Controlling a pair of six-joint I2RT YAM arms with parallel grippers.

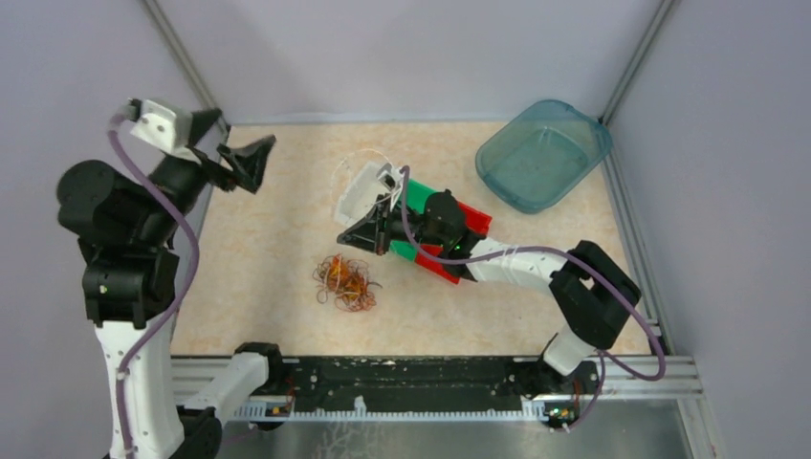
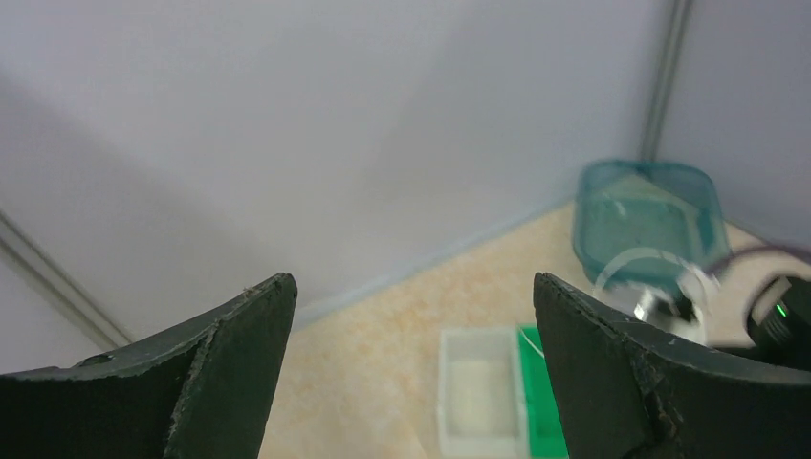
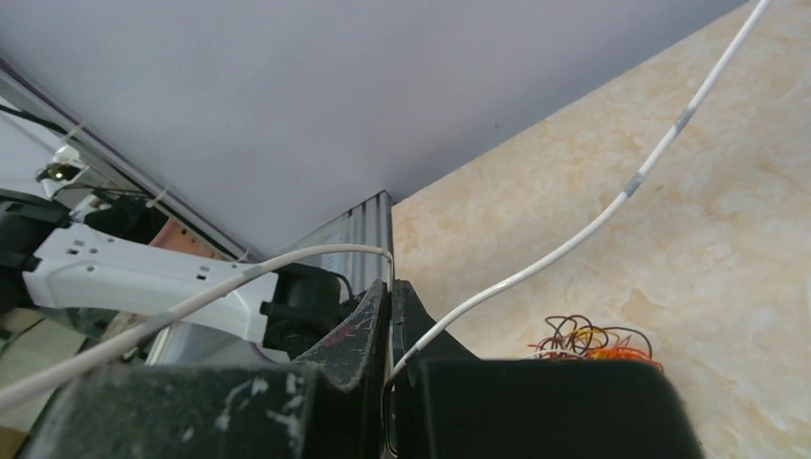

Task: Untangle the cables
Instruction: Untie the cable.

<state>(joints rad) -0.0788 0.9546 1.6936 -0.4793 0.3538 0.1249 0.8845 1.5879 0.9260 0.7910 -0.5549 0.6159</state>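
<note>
The cables (image 1: 344, 282) lie as a small orange, red, yellow and brown tangle on the beige table, left of middle. Their top edge also shows in the right wrist view as the tangle (image 3: 593, 342), low and just past the gripper body. My right gripper (image 1: 368, 229) hangs a little beyond and to the right of the tangle. Its jaws (image 3: 390, 287) are pressed together on a thin white cable (image 3: 626, 191), which runs off up-right and away to the left. My left gripper (image 1: 251, 163) is raised at the far left, fingers wide apart (image 2: 411, 282) with nothing between them.
A teal plastic bin (image 1: 543, 153) sits in the far right corner. A sorting box with green (image 1: 418, 196) and red (image 1: 475, 218) compartments lies under the right arm; its white compartment (image 2: 475, 382) shows in the left wrist view. Grey walls enclose the table.
</note>
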